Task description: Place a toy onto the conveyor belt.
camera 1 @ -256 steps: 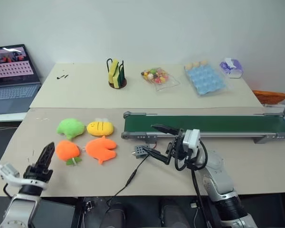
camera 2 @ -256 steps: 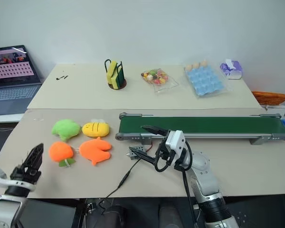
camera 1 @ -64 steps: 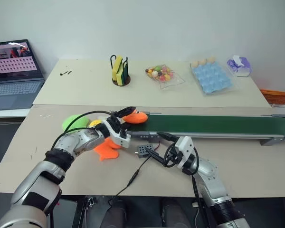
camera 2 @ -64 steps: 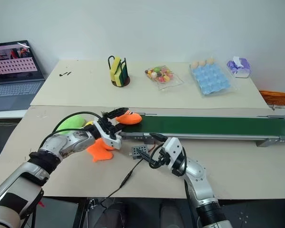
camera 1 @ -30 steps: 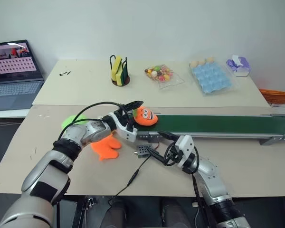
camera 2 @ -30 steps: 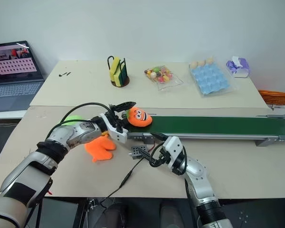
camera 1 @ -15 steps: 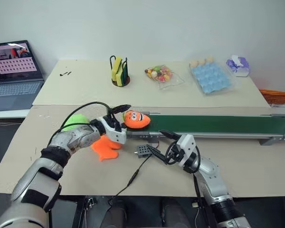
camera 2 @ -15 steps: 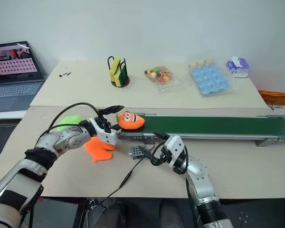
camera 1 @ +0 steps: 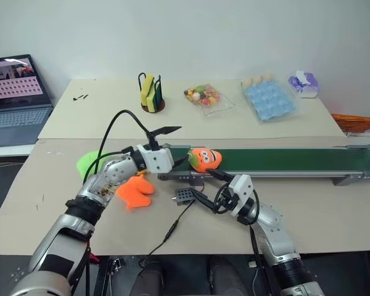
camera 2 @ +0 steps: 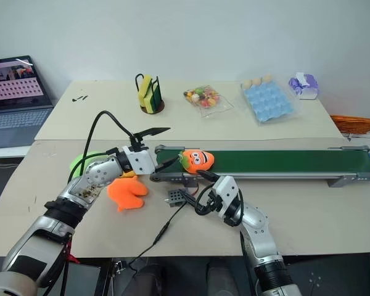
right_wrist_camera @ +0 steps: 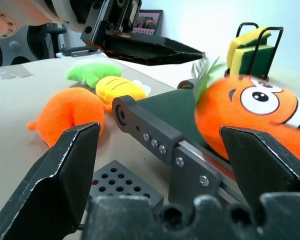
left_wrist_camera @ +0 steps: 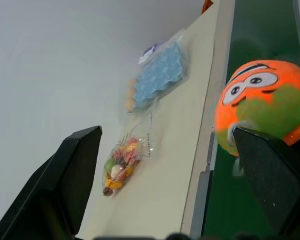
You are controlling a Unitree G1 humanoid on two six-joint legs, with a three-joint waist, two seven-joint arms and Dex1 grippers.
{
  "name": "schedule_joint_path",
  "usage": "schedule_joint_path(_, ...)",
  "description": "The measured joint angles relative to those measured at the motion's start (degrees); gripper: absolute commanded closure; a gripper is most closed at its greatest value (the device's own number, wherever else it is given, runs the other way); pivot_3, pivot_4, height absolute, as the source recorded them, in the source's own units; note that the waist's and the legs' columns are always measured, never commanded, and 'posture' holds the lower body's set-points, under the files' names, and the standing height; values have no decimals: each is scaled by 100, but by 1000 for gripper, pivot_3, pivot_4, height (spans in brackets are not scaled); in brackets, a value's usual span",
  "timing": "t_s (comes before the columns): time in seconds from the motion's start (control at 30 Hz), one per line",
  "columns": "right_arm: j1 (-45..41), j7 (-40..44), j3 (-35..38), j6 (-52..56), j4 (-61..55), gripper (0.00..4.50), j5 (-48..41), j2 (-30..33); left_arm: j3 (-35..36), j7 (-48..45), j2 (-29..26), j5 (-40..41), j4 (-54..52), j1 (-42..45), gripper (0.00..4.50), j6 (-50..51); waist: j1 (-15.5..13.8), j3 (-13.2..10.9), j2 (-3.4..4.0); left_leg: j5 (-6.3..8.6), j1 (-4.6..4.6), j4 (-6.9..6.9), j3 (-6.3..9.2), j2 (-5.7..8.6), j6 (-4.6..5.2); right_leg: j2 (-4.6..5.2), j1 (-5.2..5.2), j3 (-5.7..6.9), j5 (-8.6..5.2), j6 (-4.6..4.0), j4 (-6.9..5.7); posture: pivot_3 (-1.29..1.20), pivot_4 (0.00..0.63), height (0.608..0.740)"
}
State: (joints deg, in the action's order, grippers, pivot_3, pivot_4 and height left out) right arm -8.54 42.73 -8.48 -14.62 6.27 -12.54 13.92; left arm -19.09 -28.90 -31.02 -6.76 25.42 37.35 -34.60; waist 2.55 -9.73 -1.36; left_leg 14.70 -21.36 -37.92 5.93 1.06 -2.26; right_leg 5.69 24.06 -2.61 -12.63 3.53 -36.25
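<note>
The toy [camera 1: 205, 158] lies on the belt [camera 1: 283, 163], near its left end, face showing, green tuft toward the left roller. The left gripper [camera 1: 172, 145] is at that same end, fingers spread wide and grasping nothing; one finger is raised above the belt, the other reaches close to the toy's tuft. The right gripper [camera 1: 200, 187] hangs released near the front edge of the belt frame, over a small grey perforated box [camera 1: 184, 195] on the table [camera 1: 333, 209].
</note>
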Motion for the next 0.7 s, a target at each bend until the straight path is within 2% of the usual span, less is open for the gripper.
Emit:
schedule_joint_path(0.3, 0, -19, 1, 0, 7, 0, 1, -25, 834, -150, -56, 298, 150, 61, 37, 769, 2, 0, 0, 0, 4, 0, 0, 0, 0, 0, -1, -1, 0, -1, 0, 0, 150, 740)
schedule_joint_path(0.4, 0, -17, 1, 0, 9, 0, 2, -25, 1056, -449, -21, 722, -73, 16, 37, 1101, -2, 0, 0, 0, 3, 0, 0, 0, 0, 0, -1, -1, 0, -1, 1, 0, 150, 740)
schedule_joint_path(0.5, -4, -14, 0, 0, 10, 0, 2, -23, 1164, -1196, 7, 1642, -729, -263, 37, 1964, 2, 1, 1, 0, 3, 0, 0, -1, 0, 0, -1, -3, 0, -1, 0, 0, 150, 740)
schedule_joint_path(0.53, 0, -7, 1, 0, 9, 0, 2, -11, 1231, -1626, -25, 2285, -1146, -450, 37, 2760, 12, 1, 1, 0, 3, 0, 0, -2, 0, 0, 0, -4, 0, -1, -6, 0, 150, 740)
schedule_joint_path(0.7, 12, 23, 20, 0, 10, 0, 2, 85, 1546, -2647, -495, 3869, -2023, -618, 37, 5003, 39, 0, 1, 0, 19, -1, -1, -5, 0, -7, -1, -10, -4, -6, -30, 0, 150, 740)
